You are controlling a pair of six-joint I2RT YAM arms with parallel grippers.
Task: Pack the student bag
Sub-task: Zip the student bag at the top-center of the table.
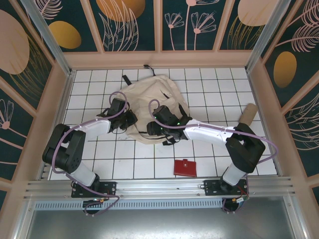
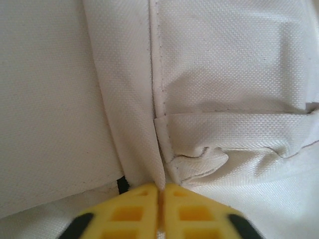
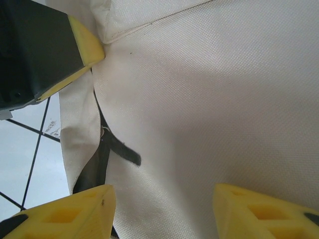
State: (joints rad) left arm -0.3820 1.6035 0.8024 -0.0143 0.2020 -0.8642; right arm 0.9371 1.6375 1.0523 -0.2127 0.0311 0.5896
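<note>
Both arms, left arm point(image 1: 97, 127) and right arm point(image 1: 209, 133), are showing white links, bulky black joints and black bases. Purple cables point(image 1: 59, 135) are looping along each. A green light point(image 1: 178, 121) is glowing at one wrist. The left gripper point(image 2: 160, 191) and right gripper point(image 3: 163, 199) are showing yellow pocketed fingers point(image 3: 75, 214) with black edging.

No wording can be read anywhere in the scene.

The one trace of writing is a tiny line of dark print point(image 3: 52, 128) in the right wrist view. It is on the table, just left of a narrow cream strip at the left edge of the student bag point(image 3: 209, 99). The strip lies just left of a black strap point(image 3: 121, 150) and just right of the white tiled table point(image 3: 25, 169). The letters are too small and blurred to make out, so no word, brand or number can be given.
</note>
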